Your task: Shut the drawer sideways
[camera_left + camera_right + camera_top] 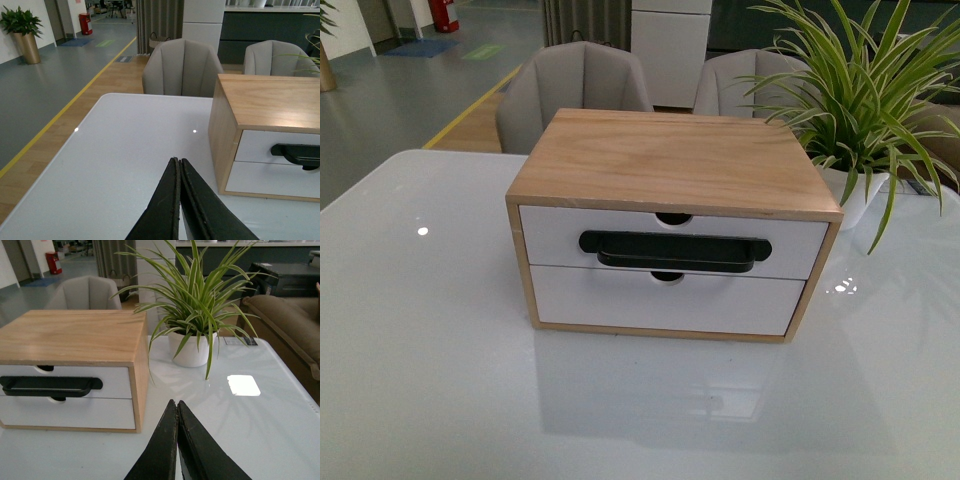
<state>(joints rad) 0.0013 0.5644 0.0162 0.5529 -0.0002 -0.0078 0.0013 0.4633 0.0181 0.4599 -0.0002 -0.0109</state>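
The drawer [548, 240] is the upper one in a light wood cabinet [670, 160] on the white table [420, 360]. It has a white front, a long black bar handle [675, 251] and a half-round notch at its top edge. Its front looks level with the cabinet's frame. Neither arm shows in the front view. In the left wrist view my left gripper [178, 161] is shut and empty over the table, left of the cabinet, with the drawer [255, 146] ahead. My right gripper [176, 403] is shut and empty, off the cabinet's right front corner, near the drawer [112, 382].
Below the drawer is a plain white drawer front [670, 300] with no handle. A potted spider plant [860, 100] in a white pot [855, 195] stands right of the cabinet. Two grey chairs [575, 90] stand behind the table. A brown sofa [290, 325] lies beyond the table's right edge.
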